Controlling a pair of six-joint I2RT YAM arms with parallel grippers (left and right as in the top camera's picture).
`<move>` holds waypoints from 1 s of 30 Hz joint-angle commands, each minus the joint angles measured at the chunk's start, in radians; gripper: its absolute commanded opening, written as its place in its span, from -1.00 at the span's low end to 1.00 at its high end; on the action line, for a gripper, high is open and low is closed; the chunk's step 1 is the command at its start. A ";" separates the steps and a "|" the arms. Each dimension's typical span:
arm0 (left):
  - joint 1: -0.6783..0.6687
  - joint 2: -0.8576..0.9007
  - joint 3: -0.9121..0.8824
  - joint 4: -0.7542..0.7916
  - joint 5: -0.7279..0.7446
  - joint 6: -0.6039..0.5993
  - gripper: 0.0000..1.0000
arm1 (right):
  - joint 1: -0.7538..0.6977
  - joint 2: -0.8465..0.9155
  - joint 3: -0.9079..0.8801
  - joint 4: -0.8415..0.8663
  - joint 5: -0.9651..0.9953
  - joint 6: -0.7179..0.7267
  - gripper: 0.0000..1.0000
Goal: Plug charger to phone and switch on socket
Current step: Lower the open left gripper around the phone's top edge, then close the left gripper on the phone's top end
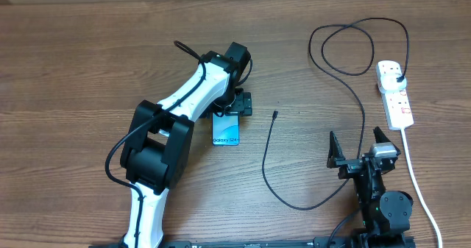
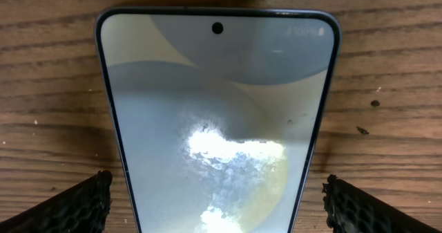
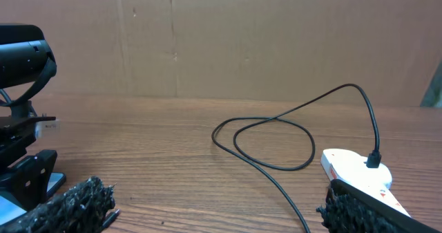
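Phone [image 1: 226, 130] count one, charger [image 1: 266, 160] one, socket [image 1: 395, 93] one

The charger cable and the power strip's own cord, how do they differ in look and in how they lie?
The charger is thin and black; the white cord is thicker. The charger loops and curves across the table; the white cord runs almost straight to the near edge. The charger's connector tip lies free, apart from the phone; the cord's end is out of view. Both join the power strip.

Left claw [image 1: 230, 114], right claw [image 1: 356, 140]: both agape.
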 commanded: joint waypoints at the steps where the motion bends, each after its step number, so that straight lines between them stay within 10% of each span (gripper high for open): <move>1: -0.001 0.013 -0.005 0.012 -0.020 -0.010 0.99 | -0.006 -0.007 -0.011 0.005 0.002 -0.002 1.00; 30: -0.002 0.013 -0.098 0.083 -0.013 -0.053 0.99 | -0.006 -0.007 -0.011 0.005 0.002 -0.002 1.00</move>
